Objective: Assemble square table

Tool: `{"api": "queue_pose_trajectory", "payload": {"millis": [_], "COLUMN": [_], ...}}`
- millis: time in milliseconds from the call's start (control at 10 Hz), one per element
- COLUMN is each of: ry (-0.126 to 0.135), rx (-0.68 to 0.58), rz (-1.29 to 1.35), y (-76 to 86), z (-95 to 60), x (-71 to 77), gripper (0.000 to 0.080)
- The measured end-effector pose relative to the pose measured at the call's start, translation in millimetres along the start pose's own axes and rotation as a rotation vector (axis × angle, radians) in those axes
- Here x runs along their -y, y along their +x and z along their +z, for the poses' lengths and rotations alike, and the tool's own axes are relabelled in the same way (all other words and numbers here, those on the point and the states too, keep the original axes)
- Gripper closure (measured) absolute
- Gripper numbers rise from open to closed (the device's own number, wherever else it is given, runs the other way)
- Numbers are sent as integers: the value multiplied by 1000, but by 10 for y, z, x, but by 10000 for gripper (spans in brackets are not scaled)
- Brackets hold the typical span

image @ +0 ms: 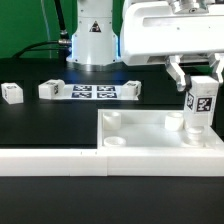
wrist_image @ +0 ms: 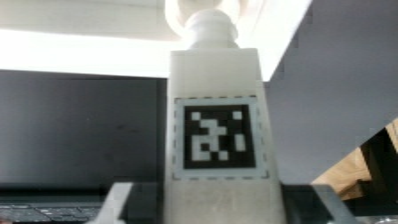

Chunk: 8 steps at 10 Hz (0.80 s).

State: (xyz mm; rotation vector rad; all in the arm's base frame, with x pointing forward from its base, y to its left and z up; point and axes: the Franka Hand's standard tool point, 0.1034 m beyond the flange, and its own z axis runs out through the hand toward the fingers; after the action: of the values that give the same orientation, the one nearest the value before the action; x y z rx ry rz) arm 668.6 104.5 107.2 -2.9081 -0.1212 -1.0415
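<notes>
The square table's top is a white slab with a raised rim and round corner holes, lying at the exterior view's lower right. One white leg with a black-and-white tag stands upright over the slab's near right corner. My gripper is shut on its upper part. Whether the leg's lower end touches the slab I cannot tell. In the wrist view the same leg fills the middle, its round peg pointing away, with my gripper clamped on its sides. Three more legs lie loose on the black table.
The marker board lies flat between two of the loose legs. A long low white border wall runs along the front at the exterior view's left, meeting the slab. The robot's base stands behind the board.
</notes>
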Motion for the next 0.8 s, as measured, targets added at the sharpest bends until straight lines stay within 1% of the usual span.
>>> {"api": "queue_pose_trajectory", "payload": {"millis": [100, 300, 600, 800], "ry": [0, -2, -5, -5], "rx": [6, 1, 18, 19], "rz": [-1, -1, -1, -1], "y": [-35, -52, -160, -171], "z": [22, 41, 108, 117], "x": [5, -2, -20, -12], "gripper": [509, 509, 509, 509]}}
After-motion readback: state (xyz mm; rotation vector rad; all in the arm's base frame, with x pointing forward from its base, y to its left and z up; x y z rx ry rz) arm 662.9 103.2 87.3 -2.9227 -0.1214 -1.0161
